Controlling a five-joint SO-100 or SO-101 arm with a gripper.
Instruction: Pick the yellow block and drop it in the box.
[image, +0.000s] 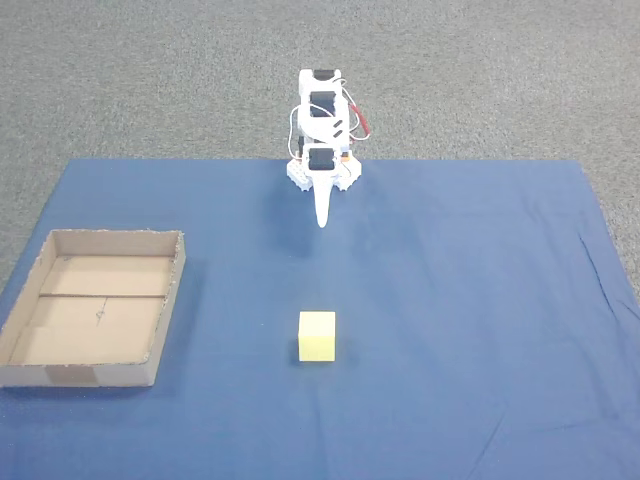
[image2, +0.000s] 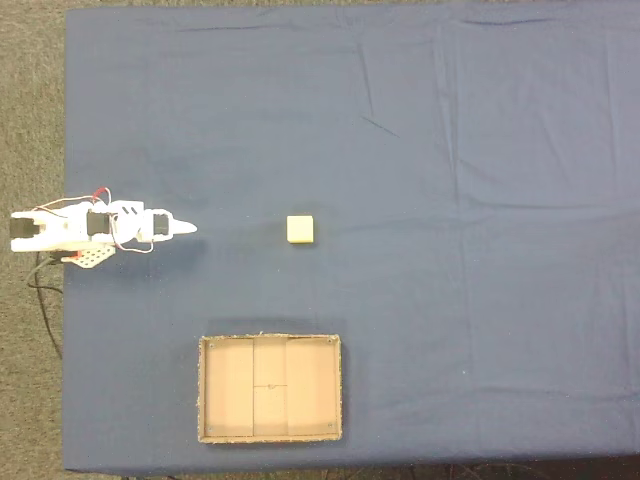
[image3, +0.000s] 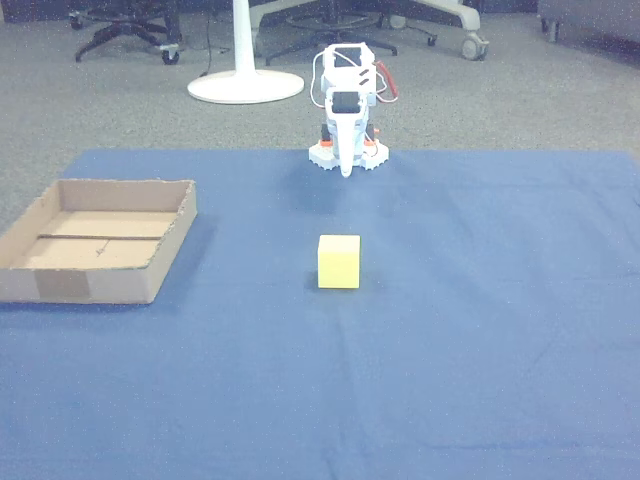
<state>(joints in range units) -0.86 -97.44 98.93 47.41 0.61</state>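
Blue cloth is seen under the yellow block (image: 318, 335), apart from the pincer (image: 322, 222), whose fingers appear together. In another fixed view the box (image2: 270, 431) lies empty beside it. In the other view, a reach forward seems required before any grasp.

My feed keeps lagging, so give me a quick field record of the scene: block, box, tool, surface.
block: yellow block resting on the cloth, apart from the box and out in front of the arm
box: cardboard box, nothing inside, to the left of the block in a fixed view
tool: tool tucked near the arm's base, pointing toward the block, holding nothing, fingers together
surface: blue cloth over a table top, grey carpet beyond
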